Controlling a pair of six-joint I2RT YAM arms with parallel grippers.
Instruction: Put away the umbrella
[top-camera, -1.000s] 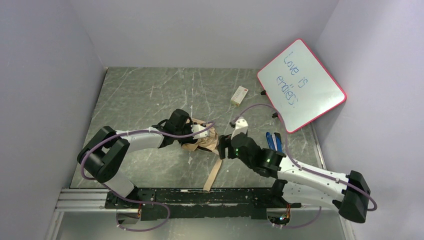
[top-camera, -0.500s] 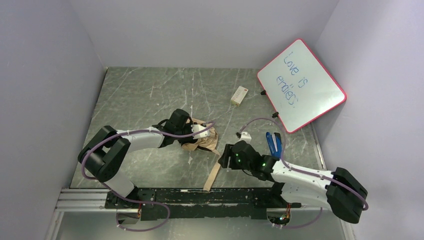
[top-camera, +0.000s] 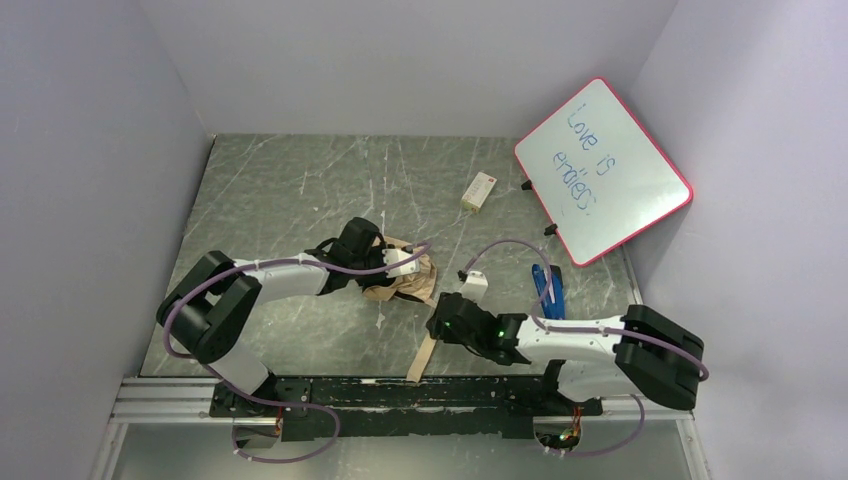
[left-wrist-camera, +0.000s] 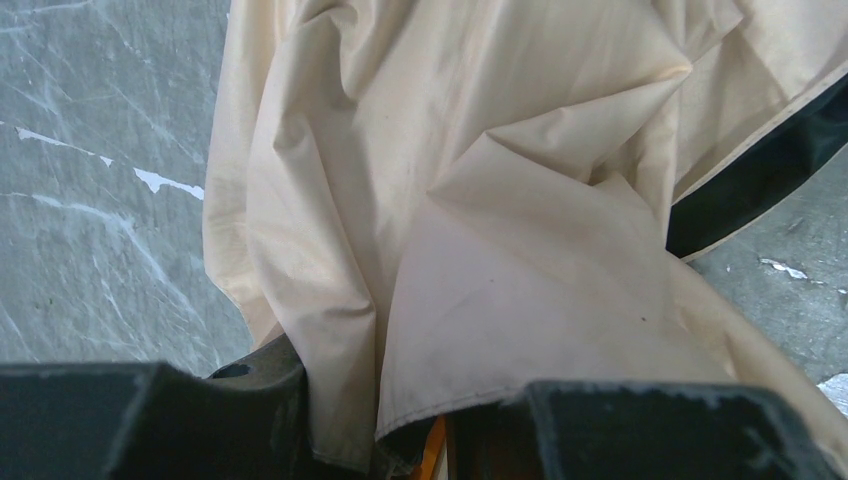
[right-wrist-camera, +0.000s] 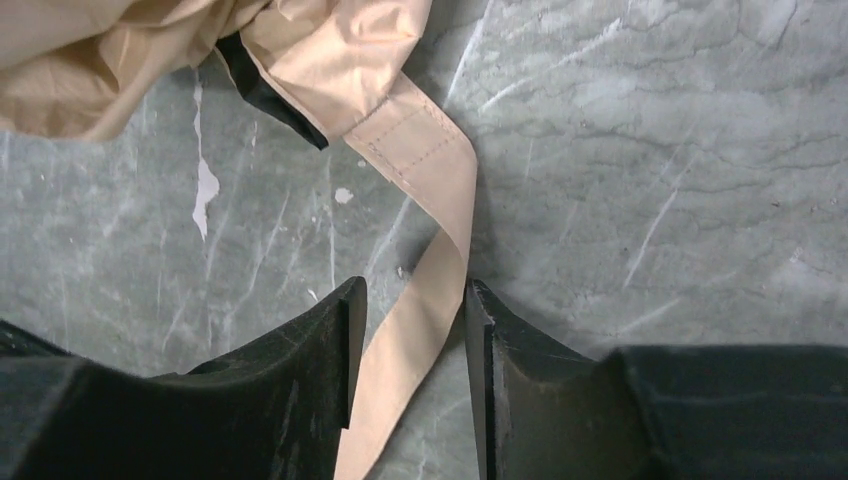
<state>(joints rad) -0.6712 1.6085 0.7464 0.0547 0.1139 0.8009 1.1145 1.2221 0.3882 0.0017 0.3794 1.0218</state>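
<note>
On the desk (top-camera: 300, 190), the umbrella (top-camera: 405, 282) lies collapsed but loosely bunched, its strap (right-wrist-camera: 432, 170) trailing unfastened; the left end effector (left-wrist-camera: 420, 440) is clamped on its fabric. The right end effector (right-wrist-camera: 408, 330) stands apart, straddling the strap without pinching it. Wrapping, fastening and stowing appear outstanding; no container is visible.

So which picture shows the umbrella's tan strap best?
The right wrist view: the strap fills the middle, stitching visible, running between the right gripper's fingers. The top view shows it as a tan strip. The left wrist view shows only the fabric of the umbrella, no strap.
</note>
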